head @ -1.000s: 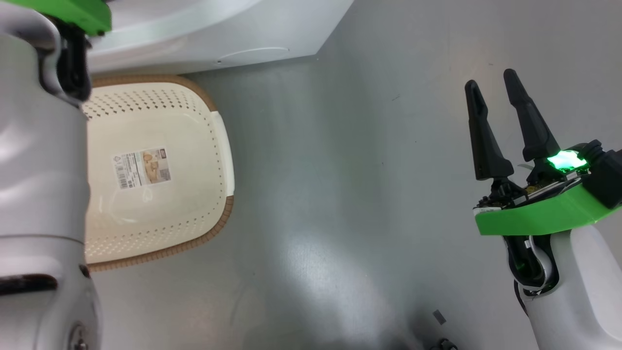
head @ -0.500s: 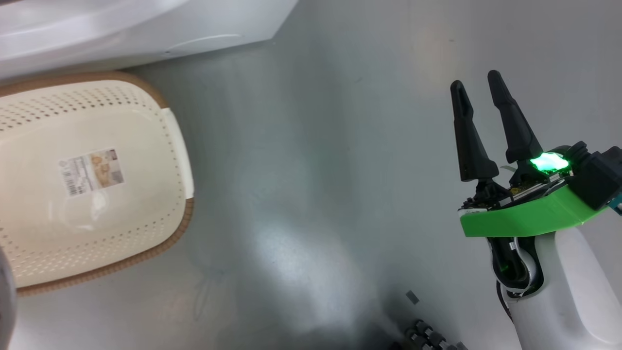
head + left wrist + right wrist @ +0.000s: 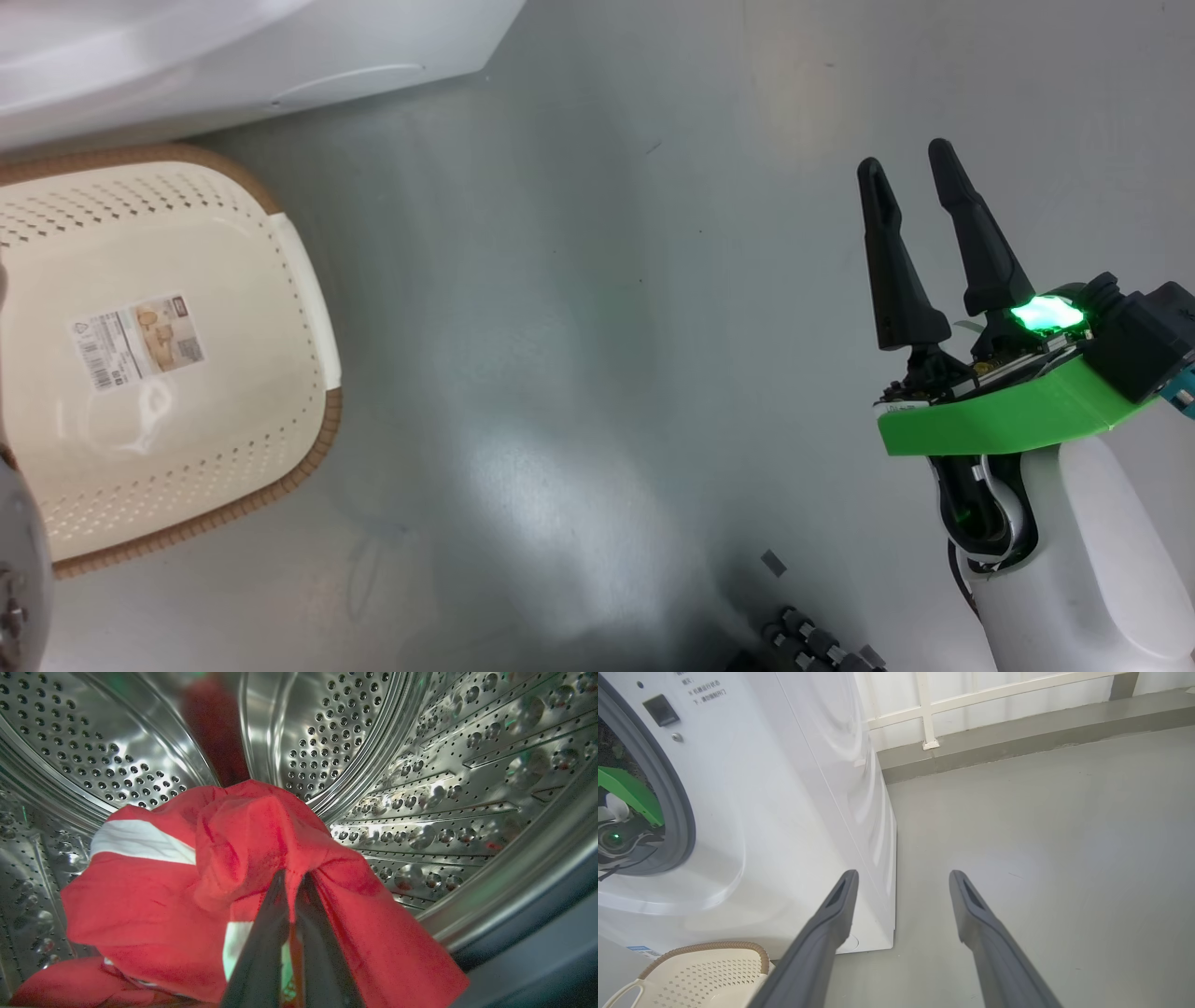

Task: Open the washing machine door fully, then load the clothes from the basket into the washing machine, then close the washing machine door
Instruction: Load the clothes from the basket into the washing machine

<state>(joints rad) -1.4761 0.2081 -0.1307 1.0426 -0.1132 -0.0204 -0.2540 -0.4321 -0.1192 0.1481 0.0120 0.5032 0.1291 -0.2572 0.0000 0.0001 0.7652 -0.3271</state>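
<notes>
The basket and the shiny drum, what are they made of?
The basket looks like smooth cream plastic: glossy glare, punched holes, a brown woven-look rim. The drum looks like polished steel: mirror-bright, with a red reflection of the clothes.

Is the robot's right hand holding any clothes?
No, the right gripper stands wide open, and through its gap you see just the grey floor.

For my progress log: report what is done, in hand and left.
Done: the cream perforated plastic basket holds nothing. In hand: the left gripper is shut on bright red, white-striped clothes inside the perforated steel drum. Left: release them, withdraw, close the door. The right gripper hangs open.
</notes>
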